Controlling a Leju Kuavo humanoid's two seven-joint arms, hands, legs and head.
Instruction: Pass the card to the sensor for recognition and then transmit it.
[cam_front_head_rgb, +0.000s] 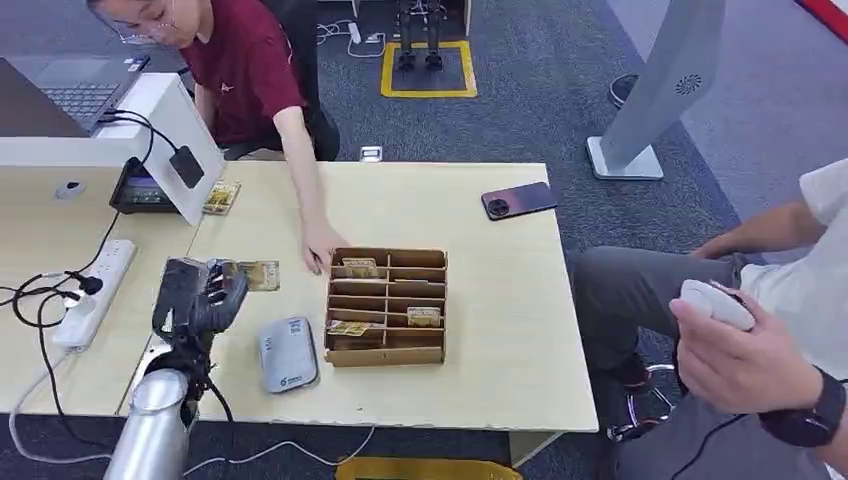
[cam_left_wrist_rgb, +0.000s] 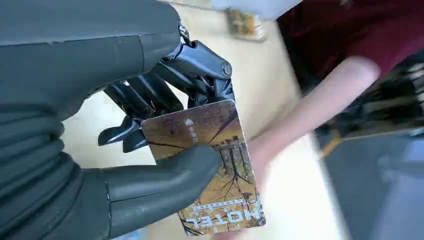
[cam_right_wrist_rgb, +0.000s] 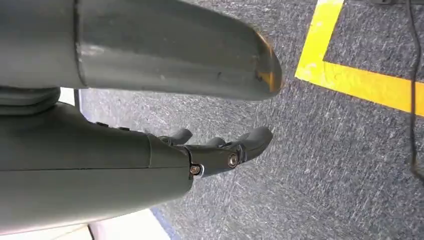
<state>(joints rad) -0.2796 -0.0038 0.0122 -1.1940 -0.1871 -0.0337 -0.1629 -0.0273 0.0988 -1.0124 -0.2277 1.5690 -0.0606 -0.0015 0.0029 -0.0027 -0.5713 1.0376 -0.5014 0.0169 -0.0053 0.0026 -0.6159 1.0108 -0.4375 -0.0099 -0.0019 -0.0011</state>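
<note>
Left hand (cam_front_head_rgb: 200, 295) pinches one hotel card (cam_front_head_rgb: 258, 275) between thumb and fingers (cam_left_wrist_rgb: 150, 97), raised over the table (cam_front_head_rgb: 500, 300) just left of the wooden rack (cam_front_head_rgb: 387, 306). One grey sensor pad (cam_front_head_rgb: 287, 353) lies near the table's front edge, below the held card. Three cards sit in the rack's slots; a further card or small stack lies by the terminal (cam_front_head_rgb: 140, 190). One phone (cam_front_head_rgb: 518, 200) lies at the far side. A person's hand (cam_front_head_rgb: 322, 245) touches the rack's back corner. Right hand (cam_right_wrist_rgb: 220, 150) hangs over carpet, fingers loosely apart, holding nothing.
</note>
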